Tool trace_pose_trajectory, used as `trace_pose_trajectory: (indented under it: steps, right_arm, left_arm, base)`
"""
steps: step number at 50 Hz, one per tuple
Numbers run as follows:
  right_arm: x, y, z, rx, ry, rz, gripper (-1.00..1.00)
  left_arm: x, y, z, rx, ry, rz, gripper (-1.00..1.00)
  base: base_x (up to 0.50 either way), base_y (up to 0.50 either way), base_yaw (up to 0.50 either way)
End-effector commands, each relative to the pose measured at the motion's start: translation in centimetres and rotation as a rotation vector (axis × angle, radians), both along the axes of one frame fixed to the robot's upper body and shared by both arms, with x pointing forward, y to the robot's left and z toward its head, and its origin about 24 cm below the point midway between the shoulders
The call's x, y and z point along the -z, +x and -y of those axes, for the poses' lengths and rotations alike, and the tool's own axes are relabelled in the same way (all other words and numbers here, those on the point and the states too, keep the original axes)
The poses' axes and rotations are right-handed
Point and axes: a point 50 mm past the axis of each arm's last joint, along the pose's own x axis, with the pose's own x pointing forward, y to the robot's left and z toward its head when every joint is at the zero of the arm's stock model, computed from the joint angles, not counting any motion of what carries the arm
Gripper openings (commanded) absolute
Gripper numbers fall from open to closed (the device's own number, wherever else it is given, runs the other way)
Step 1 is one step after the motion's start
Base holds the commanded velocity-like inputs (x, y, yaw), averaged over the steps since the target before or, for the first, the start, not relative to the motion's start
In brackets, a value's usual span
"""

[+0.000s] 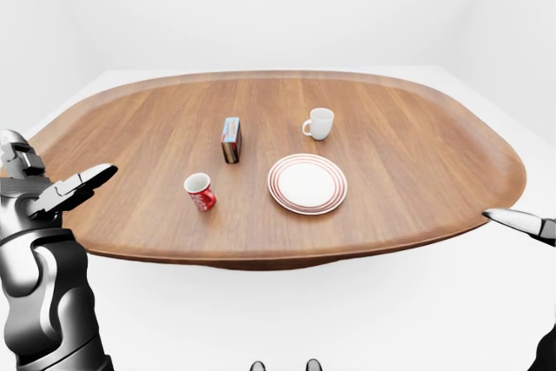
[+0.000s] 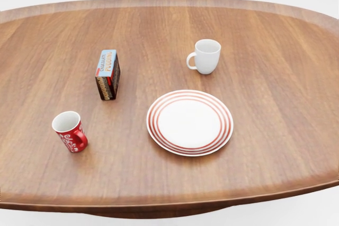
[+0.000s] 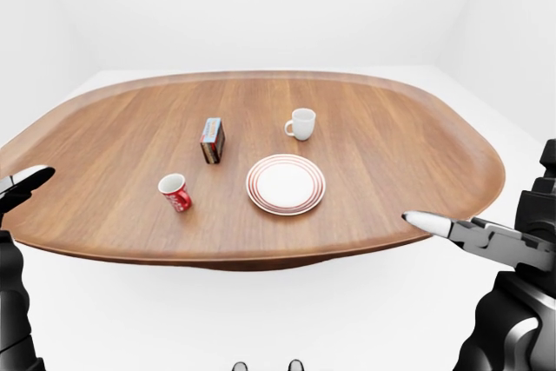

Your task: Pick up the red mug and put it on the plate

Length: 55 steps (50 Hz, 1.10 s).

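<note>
The left hand (image 1: 65,190) hangs at the left edge of the left-eye view, its fingers spread and empty, well apart from everything on the counter (image 2: 275,130). The right hand (image 3: 469,234) sits low at the right of the right-eye view, fingers stretched straight out, holding nothing. Taking the plate (image 2: 189,122) with red rings as the mark: the red mug (image 2: 69,131) stands upright well to its left in the head view, white script on its side too small to read. Up and left of the plate stands a small box (image 2: 107,74), its top reading "PUDDING". A white mug (image 2: 205,56) stands just above the plate
</note>
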Motion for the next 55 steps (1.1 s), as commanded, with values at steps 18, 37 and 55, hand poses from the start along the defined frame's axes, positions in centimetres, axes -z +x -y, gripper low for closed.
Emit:
trace_pose_trajectory:
  steps: [18, 37, 55]
  right_arm:
    - [-0.15, -0.09, 0.01, -0.008, 0.001, 0.009, 1.00]
    - [0.00, -0.08, 0.01, -0.007, 0.003, 0.002, 1.00]
    - [0.28, 0.01, -0.13, -0.012, 0.001, -0.015, 1.00]
  left_arm:
    - [-0.11, 0.00, 0.04, 0.002, -0.006, 0.007, 1.00]
    - [0.17, 0.09, 0.04, 0.004, -0.007, -0.005, 1.00]
    - [0.02, -0.01, 0.10, 0.002, -0.004, 0.001, 1.00]
  base:
    - [0.37, 0.00, 0.00]
    - [0.37, 0.00, 0.00]
    - [0.25, 0.00, 0.00]
